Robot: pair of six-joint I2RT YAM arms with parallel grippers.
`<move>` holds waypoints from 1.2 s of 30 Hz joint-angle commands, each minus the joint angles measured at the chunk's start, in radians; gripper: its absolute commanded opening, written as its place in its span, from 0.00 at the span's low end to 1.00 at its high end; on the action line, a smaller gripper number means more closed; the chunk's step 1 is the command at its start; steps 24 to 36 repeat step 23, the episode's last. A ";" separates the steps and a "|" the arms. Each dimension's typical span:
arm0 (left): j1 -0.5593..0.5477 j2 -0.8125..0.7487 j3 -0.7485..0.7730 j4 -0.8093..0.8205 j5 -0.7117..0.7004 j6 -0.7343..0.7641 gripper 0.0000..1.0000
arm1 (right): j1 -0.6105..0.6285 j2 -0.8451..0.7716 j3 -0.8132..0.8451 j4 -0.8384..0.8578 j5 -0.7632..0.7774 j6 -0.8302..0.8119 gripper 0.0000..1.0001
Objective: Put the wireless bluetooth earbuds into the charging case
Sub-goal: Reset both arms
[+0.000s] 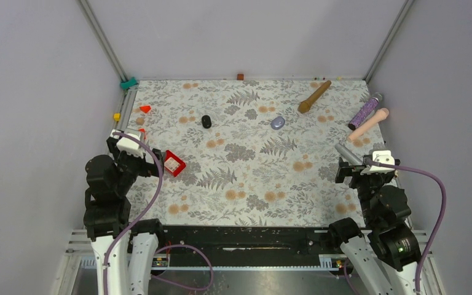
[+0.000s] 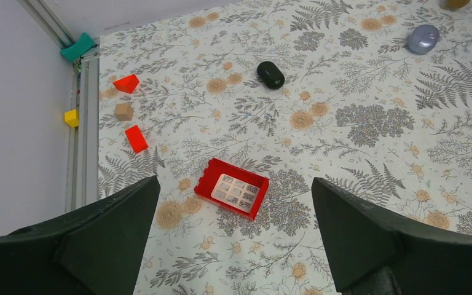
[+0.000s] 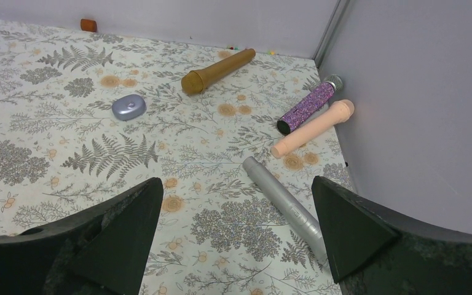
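A black oval charging case [image 1: 206,121] lies closed on the floral mat at the back left; it also shows in the left wrist view [image 2: 270,74]. A pale purple oval case [image 1: 278,123] lies closed at the back middle, also in the right wrist view [image 3: 128,107]. I see no loose earbuds in any view. My left gripper [image 1: 153,161] is open and empty, just left of a red tray [image 1: 174,163], which lies ahead between its fingers [image 2: 204,184]. My right gripper [image 1: 343,171] is open and empty at the right, far from both cases.
A silver microphone [image 3: 283,200] lies just ahead of my right gripper. Purple glitter [image 1: 365,110], pink [image 1: 369,125] and brown [image 1: 314,96] microphones lie at the back right. Red blocks [image 2: 136,138], a tan cube [image 2: 123,111] and a yellow cube [image 2: 70,117] sit by the left rail.
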 commanded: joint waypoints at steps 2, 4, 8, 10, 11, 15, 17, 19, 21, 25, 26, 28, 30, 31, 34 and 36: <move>0.013 -0.009 -0.009 0.027 0.049 0.002 0.98 | -0.003 -0.014 -0.007 0.045 0.030 0.010 1.00; 0.016 -0.009 -0.010 0.026 0.057 0.004 0.98 | -0.006 -0.015 -0.008 0.045 0.031 0.010 0.99; 0.020 -0.011 -0.013 0.022 0.069 0.007 0.99 | -0.004 -0.015 -0.009 0.045 0.028 0.008 0.99; 0.023 -0.012 -0.012 0.023 0.072 0.008 0.99 | -0.004 -0.016 -0.010 0.045 0.026 0.009 0.99; 0.025 -0.012 -0.012 0.022 0.074 0.008 0.99 | -0.004 -0.016 -0.010 0.044 0.026 0.009 1.00; 0.031 -0.014 -0.014 0.020 0.081 0.010 0.98 | -0.004 -0.017 -0.011 0.045 0.024 0.010 0.99; 0.034 -0.014 -0.014 0.020 0.087 0.010 0.99 | -0.005 -0.019 -0.013 0.049 0.023 0.010 1.00; 0.037 -0.014 -0.012 0.019 0.092 0.010 0.99 | -0.004 -0.018 -0.017 0.060 0.042 0.012 0.99; 0.040 -0.014 -0.012 0.017 0.097 0.011 0.99 | -0.005 -0.019 -0.010 0.060 0.058 0.008 0.99; 0.043 -0.015 -0.012 0.017 0.099 0.012 0.98 | -0.004 -0.020 -0.002 0.052 0.060 0.009 0.99; 0.043 -0.015 -0.012 0.017 0.099 0.012 0.98 | -0.004 -0.020 -0.002 0.052 0.060 0.009 0.99; 0.043 -0.015 -0.012 0.017 0.099 0.012 0.98 | -0.004 -0.020 -0.002 0.052 0.060 0.009 0.99; 0.043 -0.015 -0.012 0.017 0.099 0.012 0.98 | -0.004 -0.020 -0.002 0.052 0.060 0.009 0.99; 0.043 -0.015 -0.012 0.017 0.099 0.012 0.98 | -0.004 -0.020 -0.002 0.052 0.060 0.009 0.99; 0.043 -0.015 -0.012 0.017 0.099 0.012 0.98 | -0.004 -0.020 -0.002 0.052 0.060 0.009 0.99; 0.043 -0.015 -0.012 0.017 0.099 0.012 0.98 | -0.004 -0.020 -0.002 0.052 0.060 0.009 0.99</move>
